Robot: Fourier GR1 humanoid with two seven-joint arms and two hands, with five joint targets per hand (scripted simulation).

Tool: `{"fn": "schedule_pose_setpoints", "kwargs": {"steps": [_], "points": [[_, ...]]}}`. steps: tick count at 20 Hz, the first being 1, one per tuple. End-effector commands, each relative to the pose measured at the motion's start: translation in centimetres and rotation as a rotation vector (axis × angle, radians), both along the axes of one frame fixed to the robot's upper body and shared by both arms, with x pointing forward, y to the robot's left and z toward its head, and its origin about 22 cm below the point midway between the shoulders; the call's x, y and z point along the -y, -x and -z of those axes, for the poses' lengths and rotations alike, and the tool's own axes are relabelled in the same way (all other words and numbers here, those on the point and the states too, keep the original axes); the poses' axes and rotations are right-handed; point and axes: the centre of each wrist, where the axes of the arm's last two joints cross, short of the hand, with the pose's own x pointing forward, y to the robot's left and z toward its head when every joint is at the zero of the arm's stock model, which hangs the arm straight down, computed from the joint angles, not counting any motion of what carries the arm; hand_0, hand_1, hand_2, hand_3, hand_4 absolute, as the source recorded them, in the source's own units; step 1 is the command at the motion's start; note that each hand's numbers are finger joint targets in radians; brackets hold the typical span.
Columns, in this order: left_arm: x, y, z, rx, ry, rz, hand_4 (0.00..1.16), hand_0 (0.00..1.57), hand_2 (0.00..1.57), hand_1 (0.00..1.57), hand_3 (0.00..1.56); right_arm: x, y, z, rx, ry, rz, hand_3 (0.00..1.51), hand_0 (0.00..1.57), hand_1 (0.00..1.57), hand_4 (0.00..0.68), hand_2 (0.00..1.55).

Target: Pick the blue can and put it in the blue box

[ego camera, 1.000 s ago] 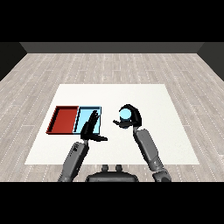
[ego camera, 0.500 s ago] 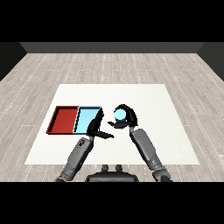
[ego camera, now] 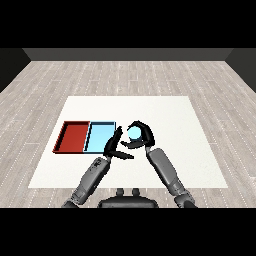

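Note:
The blue can [ego camera: 134, 132] is a small light blue can held above the table, with my right hand [ego camera: 141, 137] curled round it. It hangs just right of the light blue tray [ego camera: 98, 138], close to that tray's right rim. My left hand [ego camera: 113, 146] is open with straight fingers, right next to the can's left side and partly over the blue tray's right edge. The red tray [ego camera: 73, 137] lies directly left of the blue one.
The two trays sit side by side at the left middle of the white table [ego camera: 165, 115]. A grey wooden floor surrounds the table.
My right hand has carried the blue can leftwards, from the table's middle towards the blue tray. My left hand has moved rightwards from over the blue tray, towards the can.

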Motion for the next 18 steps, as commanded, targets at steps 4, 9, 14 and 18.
{"fn": "schedule_pose_setpoints", "kwargs": {"steps": [4,9,14,18], "points": [[1.6,-0.1,-0.1,0.003,0.001,-0.005,0.00,0.00,0.00,0.00,0.00,-0.6,-0.5,-1.3,0.036,0.006,-0.028,1.42,1.43,1.43,0.612,1.46],[0.3,-0.1,-0.4,0.020,-0.010,0.020,0.00,0.00,0.00,0.00,0.00,-2.8,0.1,-1.8,0.017,0.016,-0.038,1.42,1.43,1.43,0.616,1.47],[1.3,-0.4,0.2,0.010,-0.018,0.032,0.00,0.00,0.00,0.00,0.00,-2.3,1.4,0.5,-0.010,-0.021,-0.086,1.42,1.48,1.48,0.598,1.46],[3.5,-2.1,-0.9,0.039,-0.026,0.017,0.00,0.00,0.00,0.00,0.00,-2.4,1.2,-0.2,0.014,0.004,-0.068,1.41,1.46,1.46,0.580,1.46]]}}
